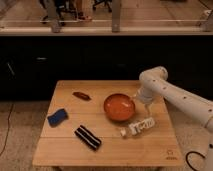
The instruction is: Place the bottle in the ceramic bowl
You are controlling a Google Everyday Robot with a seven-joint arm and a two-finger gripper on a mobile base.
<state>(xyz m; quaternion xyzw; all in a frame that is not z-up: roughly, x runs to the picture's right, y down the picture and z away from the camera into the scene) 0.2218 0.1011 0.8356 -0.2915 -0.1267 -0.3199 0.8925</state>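
The bottle [138,127] lies on its side on the wooden table [107,150], just to the front right of the ceramic bowl, with its white cap pointing left. The orange-red ceramic bowl [119,107] sits near the middle right of the table and holds nothing. My gripper [146,109] hangs down from the white arm [152,81] at the bowl's right rim, a little above and behind the bottle. It holds nothing that I can see.
A blue sponge [57,117] lies at the table's left. A dark striped packet [87,137] lies front centre. A small reddish-brown item [81,95] lies behind, left of the bowl. The table's right edge is close to the bottle.
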